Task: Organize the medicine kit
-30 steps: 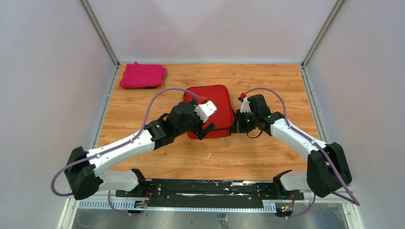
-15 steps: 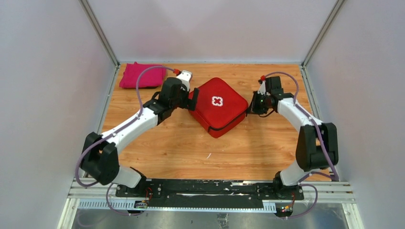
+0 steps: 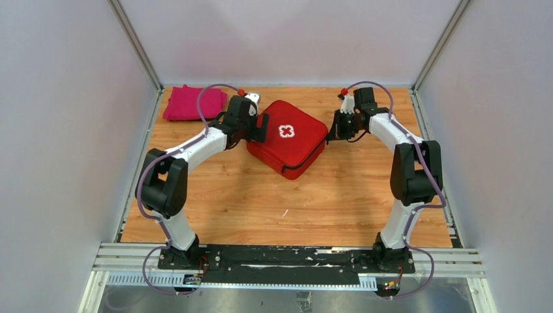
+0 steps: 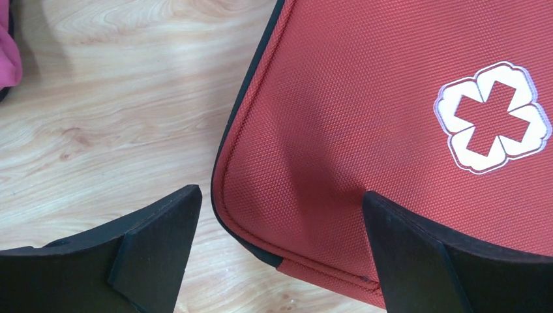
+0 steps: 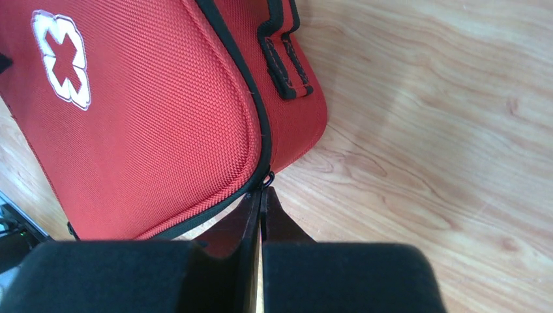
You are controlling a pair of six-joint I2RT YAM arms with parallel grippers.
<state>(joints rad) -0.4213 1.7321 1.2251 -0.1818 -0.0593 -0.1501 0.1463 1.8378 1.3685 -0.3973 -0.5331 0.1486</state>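
The red medicine kit (image 3: 297,143) lies shut on the wooden table, turned like a diamond, with its white cross (image 3: 286,131) facing up. My left gripper (image 3: 259,128) is open at the kit's left corner. In the left wrist view the left gripper (image 4: 280,225) has its jaws wide apart, with the corner of the kit (image 4: 365,130) between them. My right gripper (image 3: 331,126) is at the kit's right corner. In the right wrist view the right gripper (image 5: 261,194) is shut on the zipper pull (image 5: 266,177) of the kit (image 5: 143,111).
A folded pink cloth (image 3: 194,102) lies at the back left corner and shows at the edge of the left wrist view (image 4: 6,45). A black-trimmed strap handle (image 5: 283,55) runs along the kit's side. Grey walls (image 3: 78,98) close in the table on three sides.
Both arms have stretched toward the back of the table. The kit has turned into a diamond and shifted back. The right gripper has stayed at the kit's right corner.
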